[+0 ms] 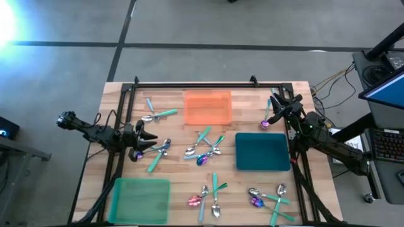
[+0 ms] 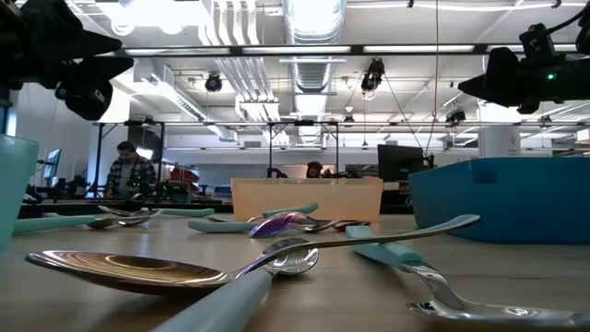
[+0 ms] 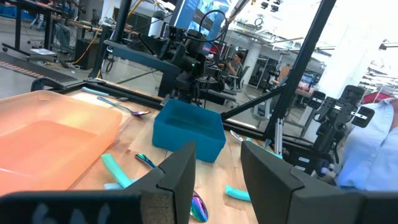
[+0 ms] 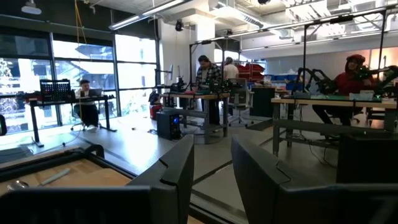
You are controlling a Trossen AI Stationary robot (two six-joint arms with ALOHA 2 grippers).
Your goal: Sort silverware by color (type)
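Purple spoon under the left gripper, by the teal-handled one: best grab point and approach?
Probably mid-handle, from straight above. The iridescent purple spoon lies with its handle across other utensils on the wood table, right by the open left gripper, next to a teal-handled utensil. Its handle is thin, so set the fingers across it, clear of the teal handle. The right gripper waits at the far right corner.

A purple-pink spoon [image 2: 138, 269] lay on the table [image 2: 516, 267], far below both dark arms; a teal-handled utensil [image 2: 410, 256] lay beside it; a blue tray [image 2: 502, 198] stood under one arm [image 2: 535, 69]; an orange tray [image 2: 309, 198] stood farther back.
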